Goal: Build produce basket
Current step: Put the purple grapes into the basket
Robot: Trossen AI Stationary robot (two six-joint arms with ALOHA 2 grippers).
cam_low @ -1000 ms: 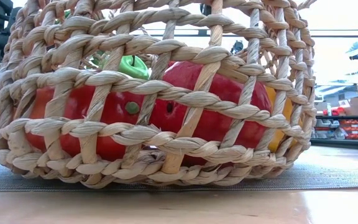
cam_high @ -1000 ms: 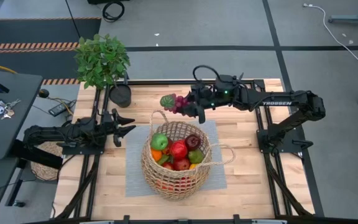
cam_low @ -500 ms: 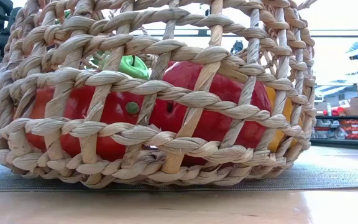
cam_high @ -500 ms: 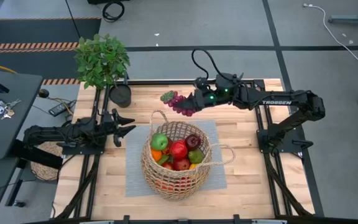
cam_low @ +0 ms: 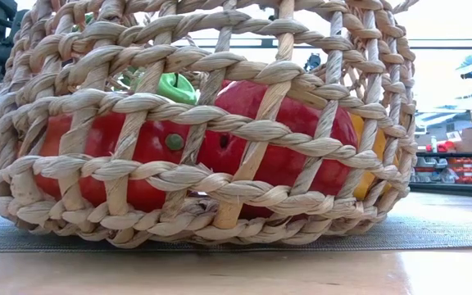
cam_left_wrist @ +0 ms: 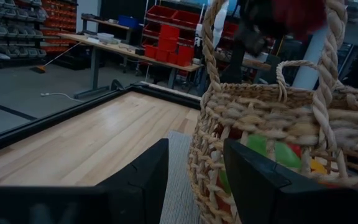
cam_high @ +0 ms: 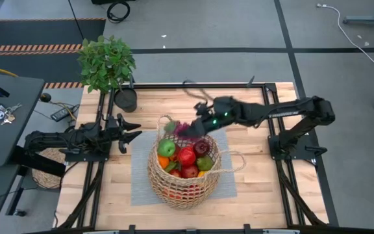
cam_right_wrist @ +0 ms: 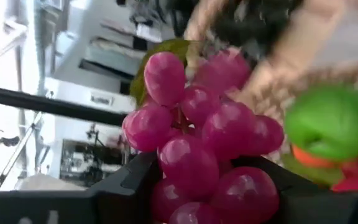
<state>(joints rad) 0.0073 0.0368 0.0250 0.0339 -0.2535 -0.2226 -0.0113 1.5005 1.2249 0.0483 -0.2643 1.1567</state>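
Basket (cam_high: 182,170) sits on grey mat (cam_high: 138,175) at mid-table (cam_high: 96,195), upright, w/ 2 thin loop handles; 1 handle stands at far rim, the other droops off the right side. Produce (cam_high: 187,158) piled inside: green apple on left, red ones in centre, dark red one toward far right, orange bits at the edges. Low view: red fruit (cam_low: 269,135) and a green piece (cam_low: 170,86) press against the weave from within; yellow-orange one at right wall.

R gripper (cam_high: 190,128) reaches in from table's right side, over basket's far rim. Fingers clamped on grapes (cam_high: 179,128), a purple bunch w/ green leaf. Grapes hang at the claw tip, just above the rim beside the far handle, not resting on the pile. R wrist view: grapes (cam_right_wrist: 197,155) sit betw. the 2 dark fingers (cam_right_wrist: 126,183), berries bulging above them; green apple (cam_right_wrist: 334,121) and basket weave close behind.

L gripper (cam_high: 130,132) waits low at table's left, pointing toward basket, well apart from it; fingers part open, nothing held. L wrist view: basket wall (cam_left_wrist: 260,124) just ahead of the fingers (cam_left_wrist: 145,177), mat under it.

Potted plant (cam_high: 108,65) at far-left corner of table.
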